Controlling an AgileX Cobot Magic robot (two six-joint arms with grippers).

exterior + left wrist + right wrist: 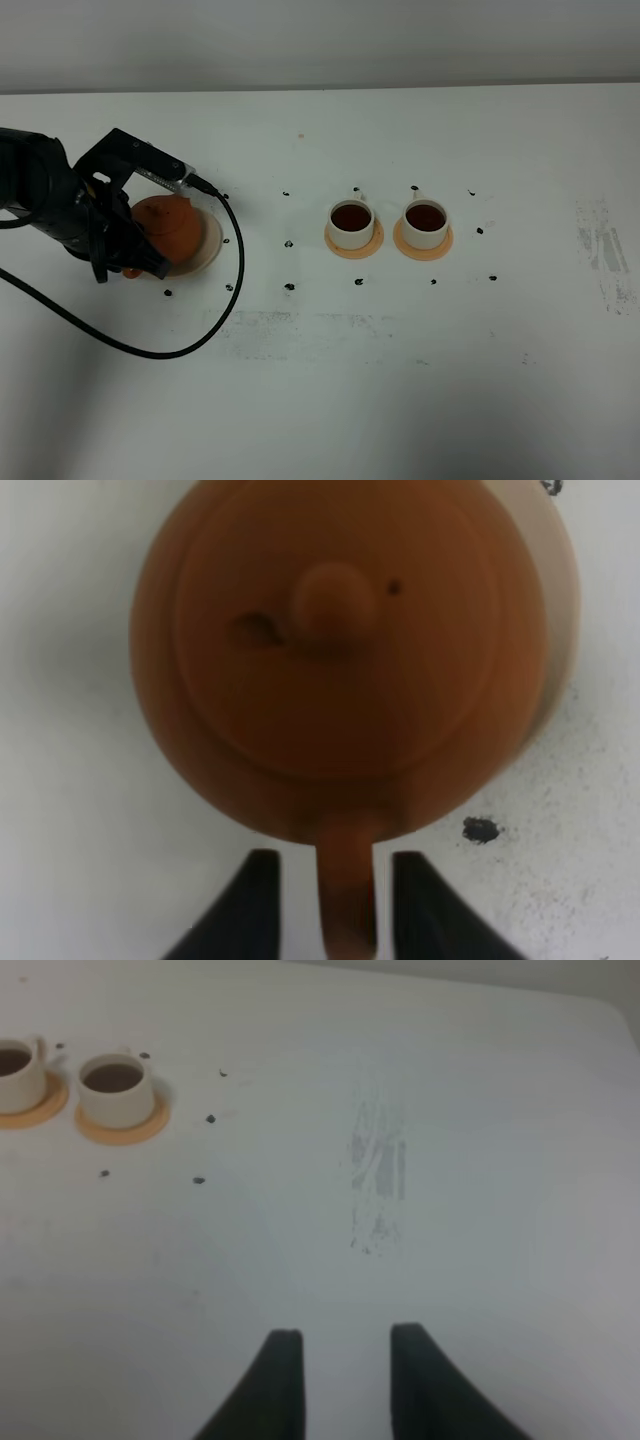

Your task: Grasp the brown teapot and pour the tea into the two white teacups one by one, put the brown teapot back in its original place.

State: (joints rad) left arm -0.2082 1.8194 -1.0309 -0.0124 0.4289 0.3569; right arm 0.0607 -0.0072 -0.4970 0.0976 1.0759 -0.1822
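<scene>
The brown teapot (172, 228) (340, 650) stands upright on its pale saucer (212, 245) at the left of the table. My left gripper (132, 256) (338, 905) is open, one finger on each side of the loop handle (346, 890), with a thin strip of table showing on both sides. The two white teacups (351, 222) (426, 222) stand side by side right of centre, each holding dark tea (351, 215) and resting on an orange coaster. My right gripper (345, 1365) hovers over bare table with its fingers apart and nothing between them; the cups (113, 1088) lie far from it.
A black cable (225, 300) loops from the left arm across the table in front of the saucer. Small black marks dot the table around the saucer and the cups. A grey scuffed patch (600, 245) (378, 1175) lies at the right.
</scene>
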